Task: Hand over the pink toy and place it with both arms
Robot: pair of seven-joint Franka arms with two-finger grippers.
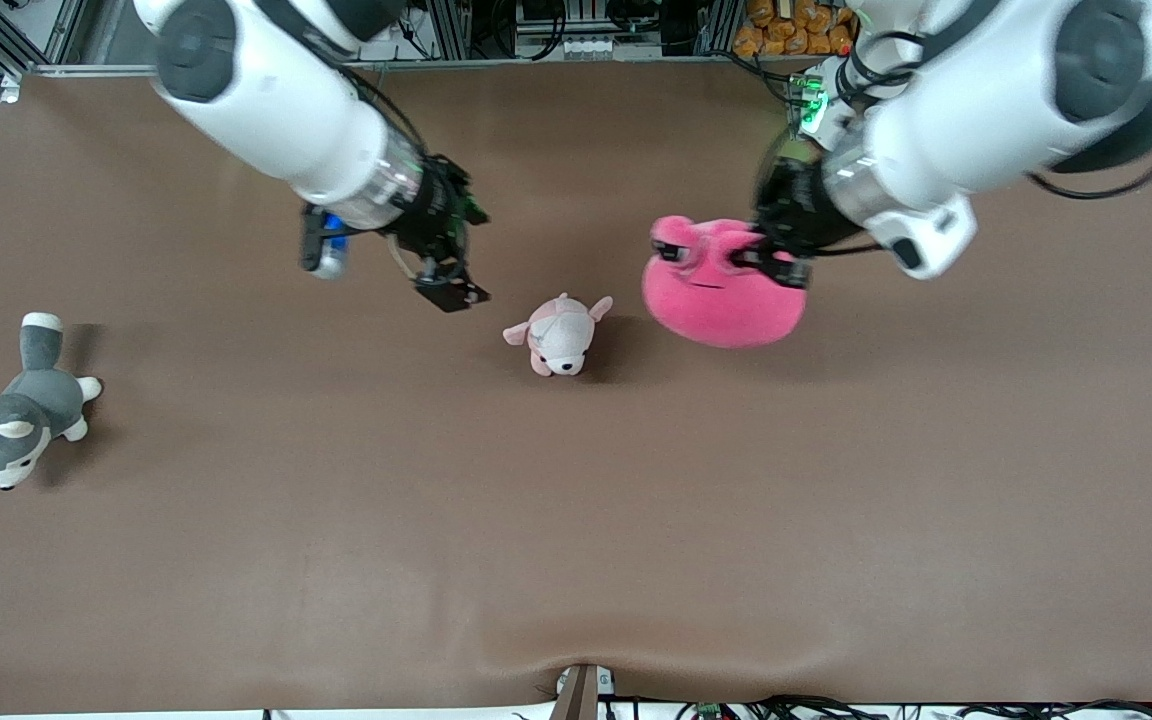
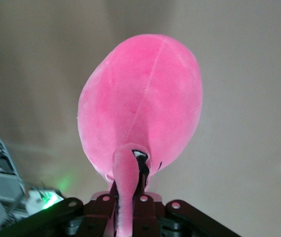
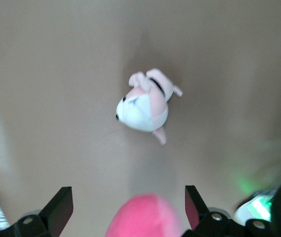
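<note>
Three plush toys: left gripper [image 1: 774, 262] clamps one pink toy [image 1: 721, 300]; two apparently lie loose.

I see a pale pink-and-white puppy plush [image 1: 560, 336] at frame centre on the brown table [image 1: 576, 520], and a grey-and-white husky plush [image 1: 16, 410] at the frame's middle-left edge
</note>
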